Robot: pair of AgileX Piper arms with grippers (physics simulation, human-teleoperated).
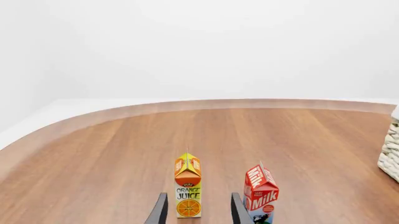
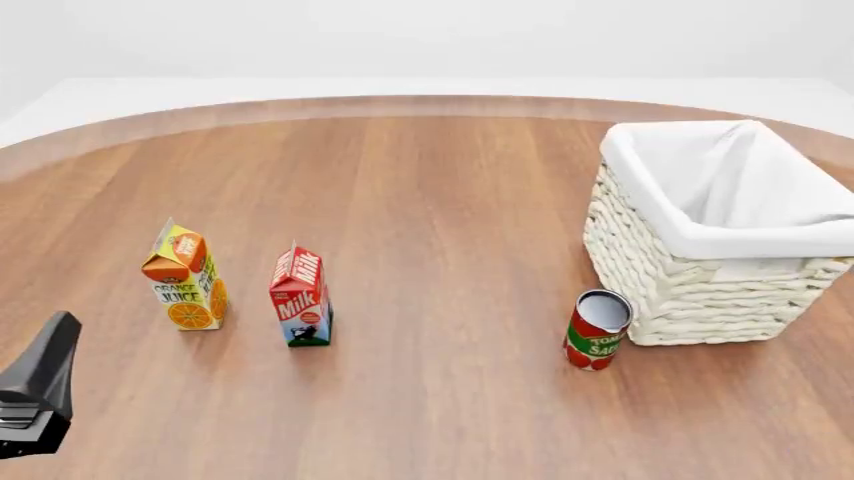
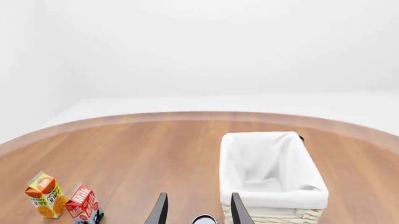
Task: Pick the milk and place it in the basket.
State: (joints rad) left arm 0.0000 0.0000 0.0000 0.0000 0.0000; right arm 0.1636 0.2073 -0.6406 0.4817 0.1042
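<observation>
While both claws point(image 1: 198, 212) point(image 3: 198, 210) gape empty: "Milk" carton point(image 2: 300, 296) beside "ORANGE JUICE" carton point(image 2: 186, 276).

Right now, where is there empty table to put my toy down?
The widest bare wood lies between the milk and the tomato can. More is behind both cartons. It is tight where the can sits beside the basket, and between milk and orange juice.

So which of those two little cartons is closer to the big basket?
The milk, the red-topped carton. It stands on the basket's side of the orange juice carton, which sits further left in the front view.
</observation>
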